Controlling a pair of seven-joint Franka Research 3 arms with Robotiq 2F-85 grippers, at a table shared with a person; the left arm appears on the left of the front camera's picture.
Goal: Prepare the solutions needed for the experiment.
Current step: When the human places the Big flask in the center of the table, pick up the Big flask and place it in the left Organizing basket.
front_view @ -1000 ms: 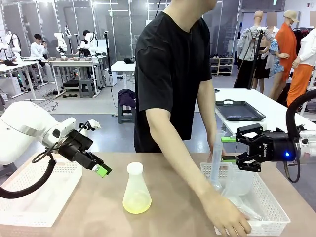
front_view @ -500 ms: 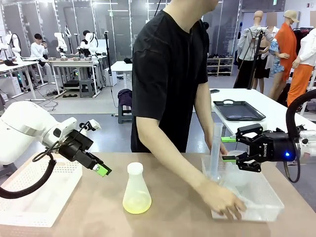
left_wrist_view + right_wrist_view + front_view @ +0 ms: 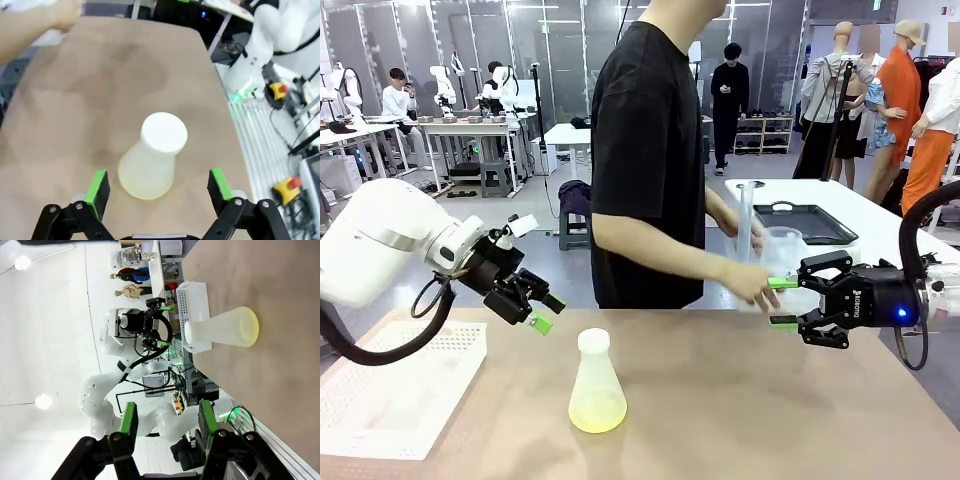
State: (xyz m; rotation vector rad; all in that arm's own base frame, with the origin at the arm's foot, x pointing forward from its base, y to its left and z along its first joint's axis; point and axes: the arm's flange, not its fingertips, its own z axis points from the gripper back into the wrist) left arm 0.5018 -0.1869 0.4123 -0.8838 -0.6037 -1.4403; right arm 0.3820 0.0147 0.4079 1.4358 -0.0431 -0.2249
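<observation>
Left tool (image 3: 548,313): one, jaws wide, empty, above the counter (image 3: 740,400).
Basket (image 3: 390,390): one, white, at the counter's left.
Flask (image 3: 596,380): one, upright mid-counter, yellow liquid (image 3: 597,413) pooled in its bottom.
Hands (image 3: 757,285): two, holding clear labware off the counter.
Right tool (image 3: 782,303): one, jaws partly apart, empty.
</observation>
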